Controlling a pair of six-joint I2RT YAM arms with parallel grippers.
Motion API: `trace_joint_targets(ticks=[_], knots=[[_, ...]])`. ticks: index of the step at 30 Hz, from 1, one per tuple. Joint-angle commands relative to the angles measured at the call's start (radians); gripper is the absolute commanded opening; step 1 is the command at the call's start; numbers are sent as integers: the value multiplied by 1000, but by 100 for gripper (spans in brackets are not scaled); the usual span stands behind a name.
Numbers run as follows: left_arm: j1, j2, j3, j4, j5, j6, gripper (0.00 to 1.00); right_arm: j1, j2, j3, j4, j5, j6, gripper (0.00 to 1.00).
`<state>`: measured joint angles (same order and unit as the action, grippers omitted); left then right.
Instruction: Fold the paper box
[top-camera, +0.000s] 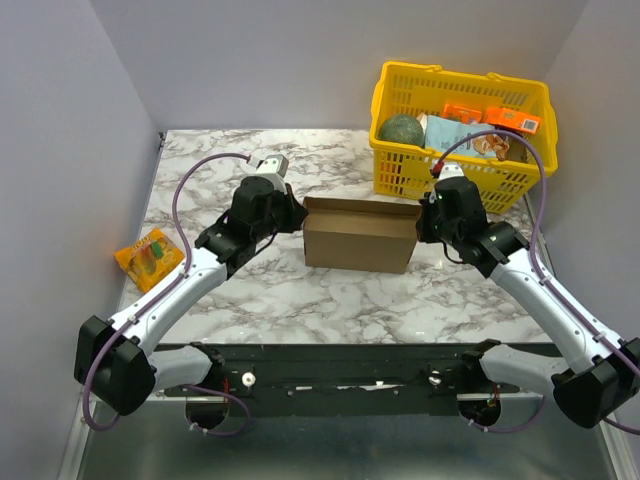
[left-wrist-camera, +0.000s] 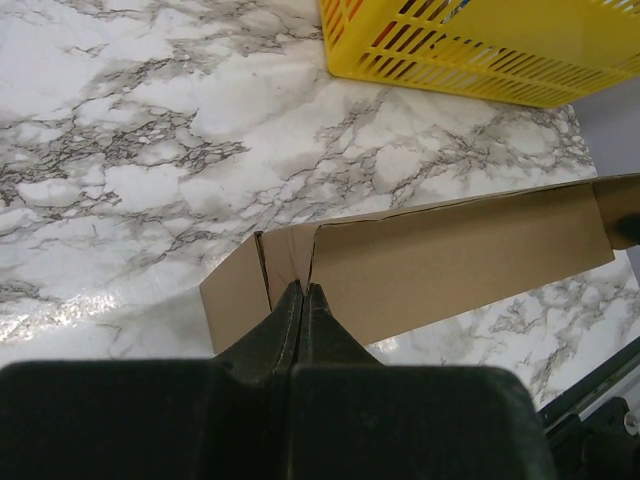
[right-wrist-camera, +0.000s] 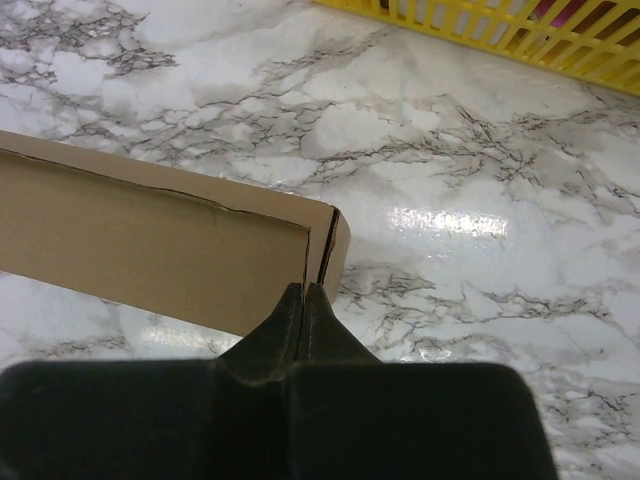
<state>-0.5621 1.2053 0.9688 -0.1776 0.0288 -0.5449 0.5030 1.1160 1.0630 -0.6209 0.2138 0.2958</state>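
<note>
Tip: keep both pushes level. Got the paper box (top-camera: 360, 240) standing mid-frame on the marble table (top-camera: 300, 300), just lower left of the yellow basket (top-camera: 450, 178). Got the left gripper (top-camera: 300, 213) and right gripper (top-camera: 422, 215) both clenched tight on thin cardboard edges, tips apparently pinching opposite ends by the corner seams. Press inward evenly and slowly; probably buckles or skids otherwise.

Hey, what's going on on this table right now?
Two robot arms are folding a brown paper box in the middle of the marble table. The left fingers and right fingers, both shut, pinch the thin edges at its opposite ends. A yellow basket of goods sits behind.
</note>
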Motion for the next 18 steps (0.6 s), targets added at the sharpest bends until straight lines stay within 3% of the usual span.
trace_joint_targets(ticks=[1,10,15,18], knots=[[-24,5,-55,-88,-3,42,0,14,-1,-35,-46,-80,20,1],[-79,28,-24,-138,-85,120,0,14,-7,-35,-43,-87,22,1],[-125,39,8,-180,-180,148,13,14,-8,-34,-43,-90,22,1],[-140,45,28,-191,-208,163,16,14,-12,-34,-42,-90,23,1]])
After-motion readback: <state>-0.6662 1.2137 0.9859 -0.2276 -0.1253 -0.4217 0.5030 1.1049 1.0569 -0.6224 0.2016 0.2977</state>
